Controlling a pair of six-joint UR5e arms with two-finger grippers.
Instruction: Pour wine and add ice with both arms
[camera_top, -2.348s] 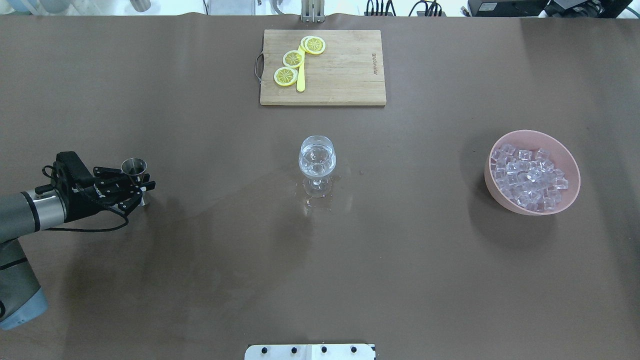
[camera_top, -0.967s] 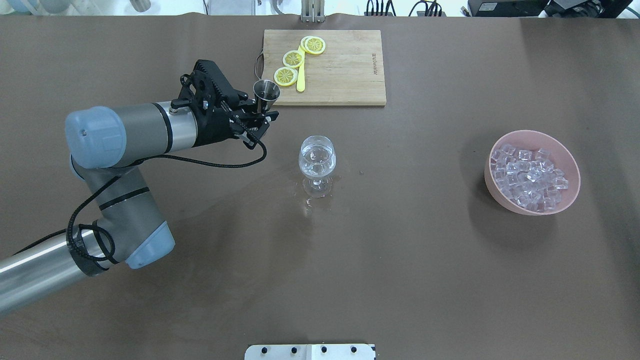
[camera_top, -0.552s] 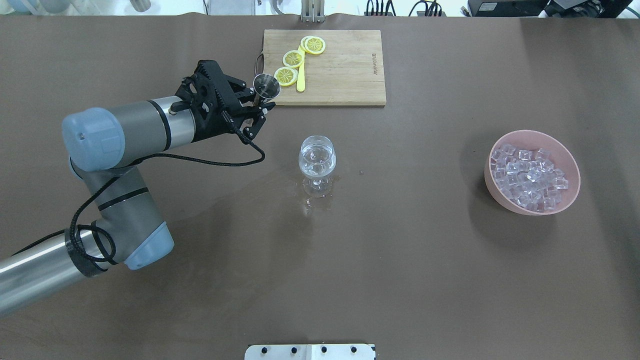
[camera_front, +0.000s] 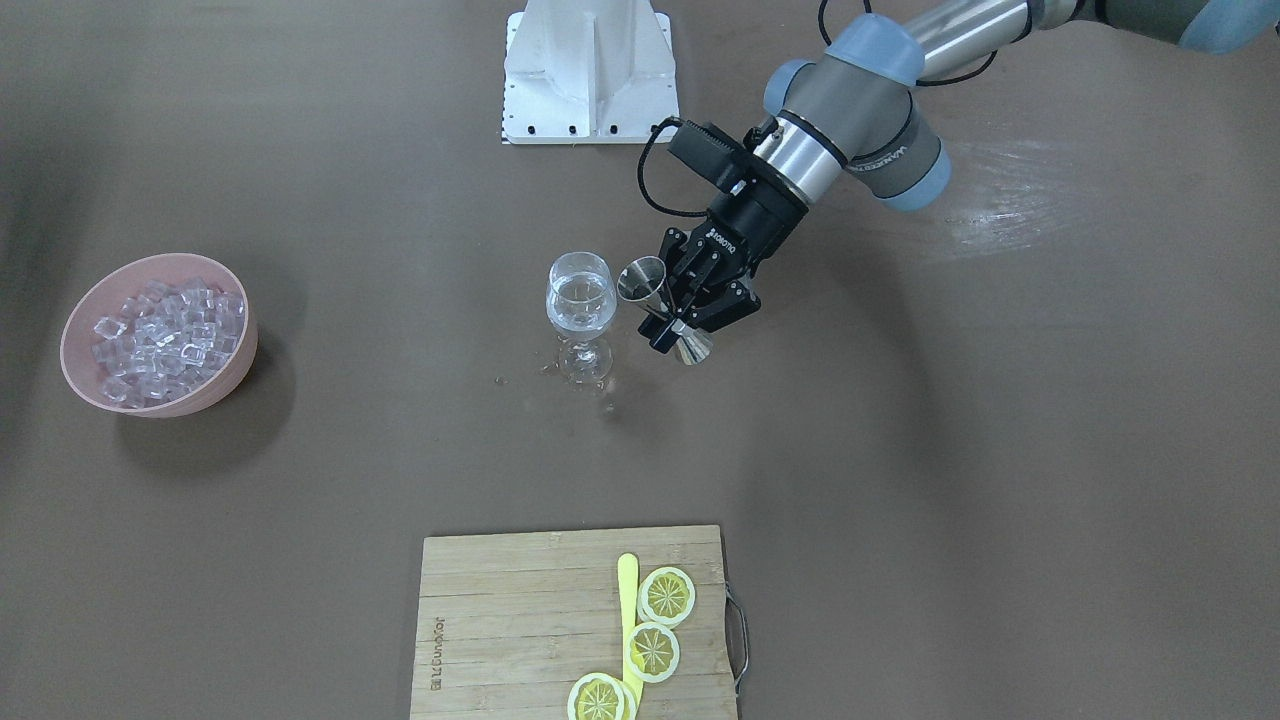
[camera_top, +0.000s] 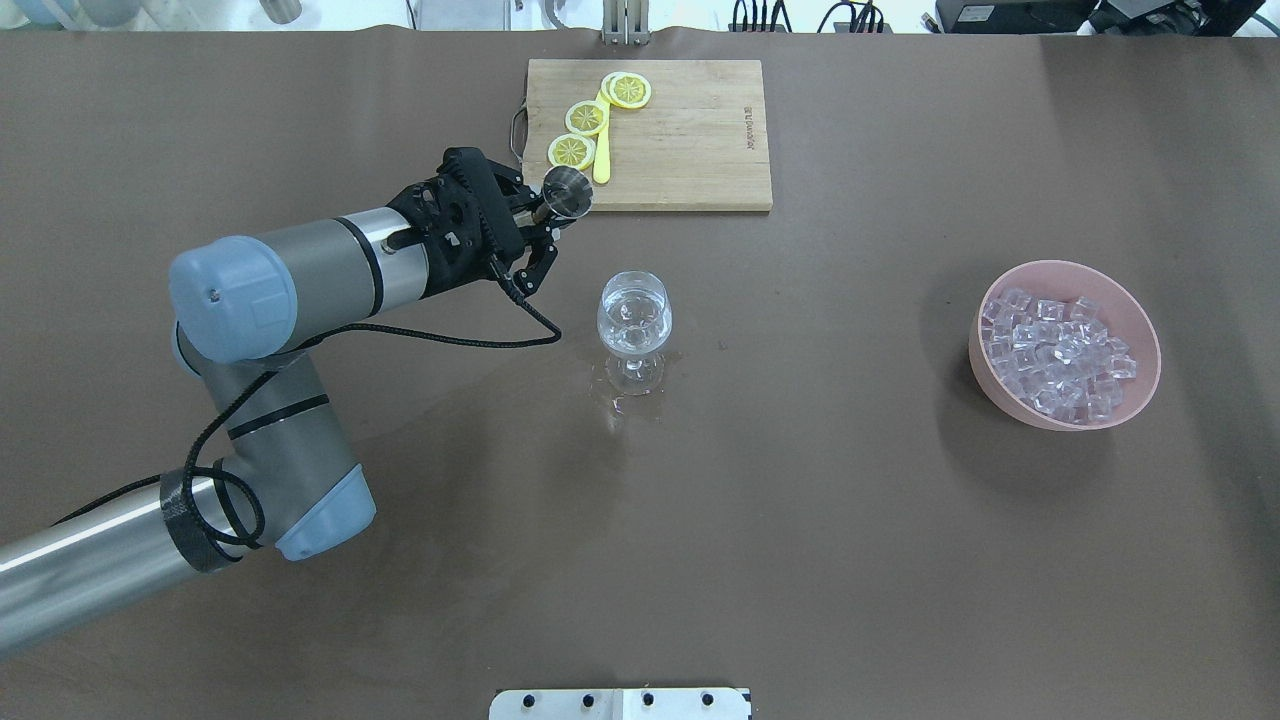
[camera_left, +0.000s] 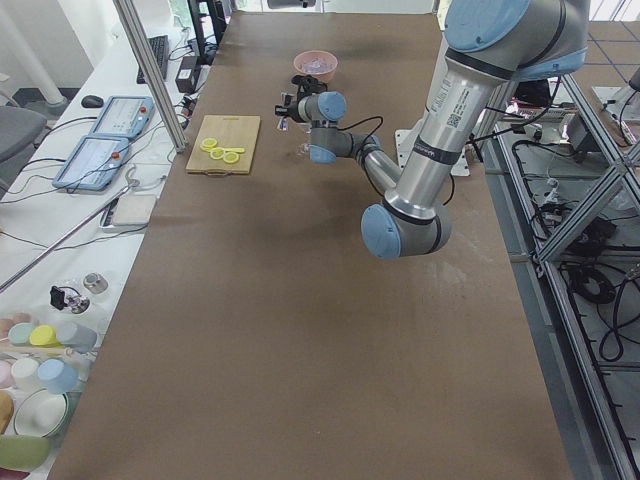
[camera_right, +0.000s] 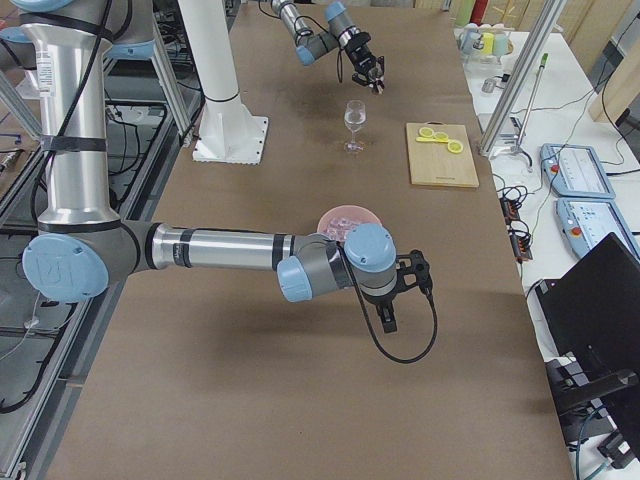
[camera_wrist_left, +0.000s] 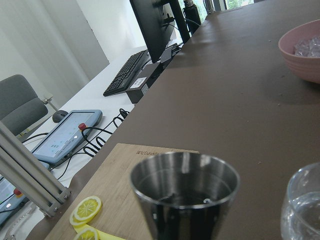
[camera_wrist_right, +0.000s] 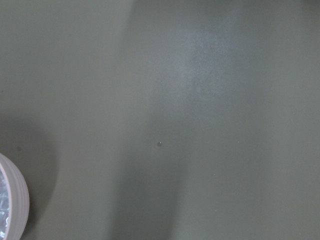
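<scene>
The brown desk (camera_top: 900, 560) is big, and the glass (camera_front: 581, 272) stands in the middle of it. The left arm (camera_top: 330, 265) reaches in beside the glass. The right arm (camera_right: 220, 247) hangs near the pink bowl (camera_top: 1065, 272), well apart from the glass. The right jaws are wide open.

The left jaws pinch the little metal cup (camera_front: 643, 283) at its thin middle. The cup is tipped toward the glass, just beside its rim. The glass has some wine (camera_front: 580, 305) in it, and I think a little sits in the bottom of the cup.

To pour well, bring the cup's lip over the glass first. Then tip slowly with a tight pinch, so nothing adds to the wet spot (camera_top: 625, 400) by the foot. The ice (camera_top: 1060, 345) is all in the bowl.
</scene>
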